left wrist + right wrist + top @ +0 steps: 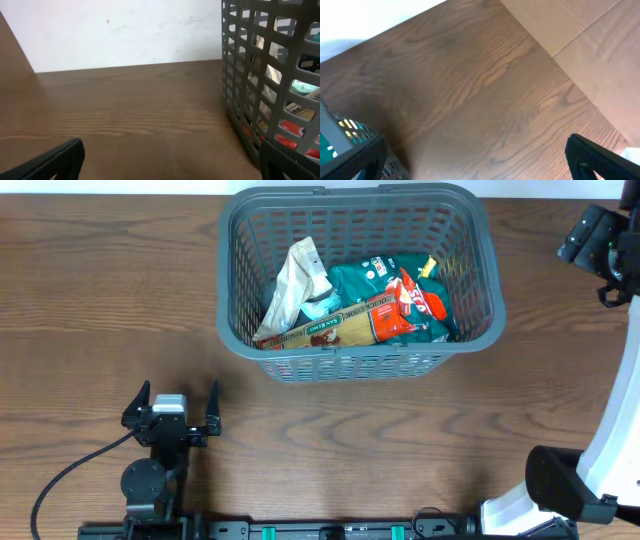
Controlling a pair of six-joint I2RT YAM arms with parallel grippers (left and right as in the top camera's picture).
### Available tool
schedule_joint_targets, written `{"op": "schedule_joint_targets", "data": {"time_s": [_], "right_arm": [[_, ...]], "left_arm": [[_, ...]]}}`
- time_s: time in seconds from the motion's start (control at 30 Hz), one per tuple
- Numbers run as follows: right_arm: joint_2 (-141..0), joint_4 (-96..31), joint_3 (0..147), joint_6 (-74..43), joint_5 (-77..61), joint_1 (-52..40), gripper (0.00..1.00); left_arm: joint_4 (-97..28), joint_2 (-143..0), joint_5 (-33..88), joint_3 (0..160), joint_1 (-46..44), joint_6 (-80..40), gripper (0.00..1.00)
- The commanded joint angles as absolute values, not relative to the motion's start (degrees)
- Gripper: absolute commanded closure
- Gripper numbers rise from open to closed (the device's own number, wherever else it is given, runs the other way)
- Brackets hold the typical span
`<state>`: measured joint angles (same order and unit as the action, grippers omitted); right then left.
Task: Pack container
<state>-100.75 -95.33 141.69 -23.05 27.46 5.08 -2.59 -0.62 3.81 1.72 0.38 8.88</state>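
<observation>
The dark grey slotted container [355, 358] stands at the back middle of the table. Inside it lie a crumpled white bag [296, 280], a green packet [367, 285], a red packet [416, 298] and a long pasta packet [330, 328]. My left gripper [172, 406] rests low at the front left, open and empty, apart from the container; its wrist view shows the container's lattice side [260, 75] on the right. My right gripper [600, 240] is raised at the far right edge, open and empty; its wrist view shows a container corner [355, 140] at lower left.
The wooden table [90, 300] spreads around the container. A black cable [70, 470] runs from the left arm's wrist. The right arm's white base [560, 490] stands at the front right. A white wall [125, 30] lies behind the table.
</observation>
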Motion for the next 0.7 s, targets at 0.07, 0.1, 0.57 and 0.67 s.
{"op": "schedule_joint_targets", "data": {"time_s": [0.07, 0.1, 0.57, 0.67], "right_arm": [[-100.40, -95.44, 142.19, -23.75, 28.05, 5.28, 0.01], [-100.40, -95.44, 142.19, -23.75, 28.05, 5.28, 0.01], [-100.18, -95.44, 142.19, -23.73, 28.05, 5.26, 0.01], [-99.57, -95.44, 142.19, -23.73, 28.05, 5.26, 0.01]], "left_arm": [[-3.77, -0.27, 3.38, 0.27, 0.73, 9.41, 0.01], [-3.77, -0.30, 3.38, 0.27, 0.73, 9.41, 0.01], [-3.77, -0.30, 3.38, 0.27, 0.73, 9.41, 0.01], [-3.77, -0.27, 3.38, 0.25, 0.73, 9.41, 0.01]]}}
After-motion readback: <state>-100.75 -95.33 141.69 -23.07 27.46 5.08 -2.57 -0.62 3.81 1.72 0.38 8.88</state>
